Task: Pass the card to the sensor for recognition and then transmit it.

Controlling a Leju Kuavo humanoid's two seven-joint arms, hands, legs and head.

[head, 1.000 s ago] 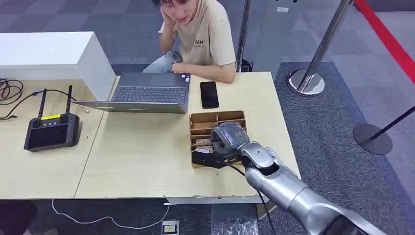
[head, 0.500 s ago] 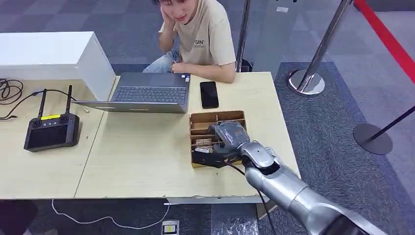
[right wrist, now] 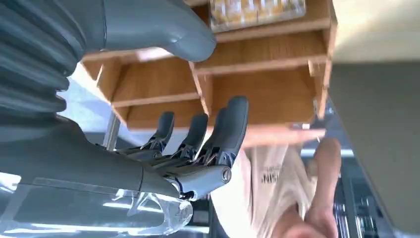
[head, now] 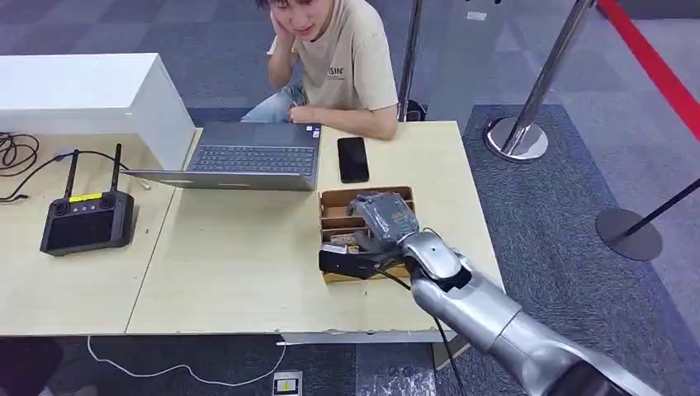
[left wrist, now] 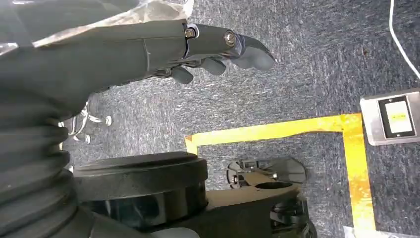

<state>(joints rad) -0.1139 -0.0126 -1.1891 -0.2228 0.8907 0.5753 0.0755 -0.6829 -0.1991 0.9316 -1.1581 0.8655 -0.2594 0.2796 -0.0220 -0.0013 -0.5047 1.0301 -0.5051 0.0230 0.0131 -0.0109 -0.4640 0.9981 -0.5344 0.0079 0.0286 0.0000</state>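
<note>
A light wooden box with slatted compartments (head: pixel 363 196) (right wrist: pixel 257 99) sits on the pale wooden counter (head: pixel 248 256), and the card, a flat yellow-and-white patterned piece under a clear cover (head: pixel 341 241) (right wrist: pixel 257 7), lies in one of the compartments toward the box's near end; its print is too small to read. The robot's right hand (head: pixel 380 223) (right wrist: pixel 163 148) hangs over the box with its dark fingers (right wrist: pixel 233 124) held apart and lightly bent, and its thick grey thumb (right wrist: pixel 168 34) is set wide of them. It holds nothing. From the head view it cannot be told whether the fingertips touch the box. The card lies just beyond the thumb, outside the span of the fingers, which reach over bare compartments beside it. The left hand (left wrist: pixel 198 44) hangs above grey carpet, fingers open and nearly straight and holding nothing. Behind the box a black phone (head: pixel 353 158) lies flat on the counter, an open grey laptop (head: pixel 248 157) stands to the phone's side, and a person in a beige T-shirt (head: pixel 347 66) sits at the counter's far edge.
</note>
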